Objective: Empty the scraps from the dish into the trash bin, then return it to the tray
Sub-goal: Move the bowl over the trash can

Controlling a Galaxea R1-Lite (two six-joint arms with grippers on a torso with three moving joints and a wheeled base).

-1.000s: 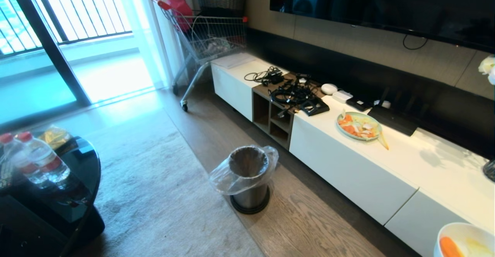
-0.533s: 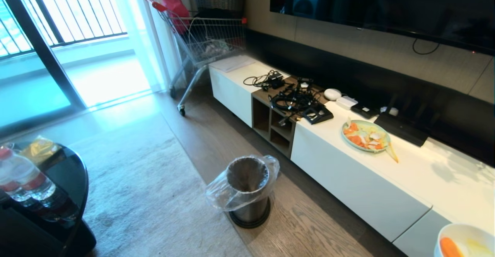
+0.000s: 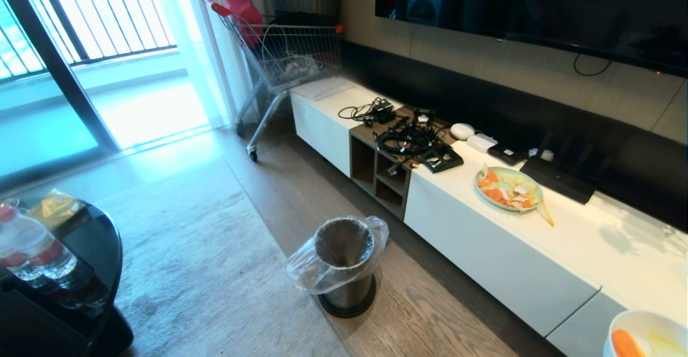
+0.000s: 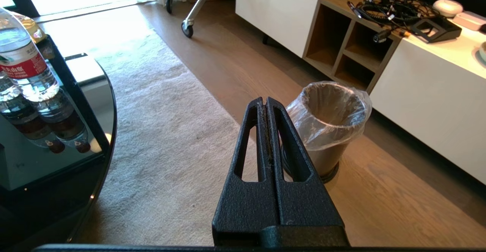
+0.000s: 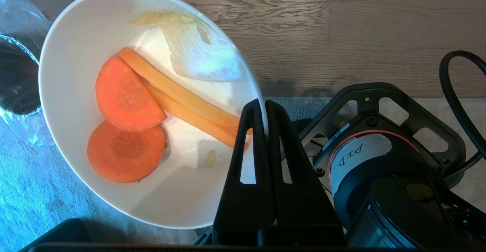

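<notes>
The dish [image 5: 114,111] sits pinched by its rim in the right gripper [image 5: 265,106], held above wood floor beside the trash bin [image 3: 344,263]. The scraps [image 5: 152,111], carrot rounds, sticks and a pale leaf, lie inside. The left gripper [image 4: 266,102] is closed on nothing, pointing toward the bin. Around it: a grey rug [image 3: 204,249], a long white cabinet [image 3: 494,249] carrying a green plate [image 3: 508,189] and tangled cables [image 3: 408,136], a shopping cart [image 3: 285,50], and a black glass table [image 3: 64,271] with water bottles [image 3: 27,244].

The head view looks down from high and far at the trash bin [image 3: 344,263]. The left wrist view faces it nearer. The right wrist view hangs close beside its liner.
</notes>
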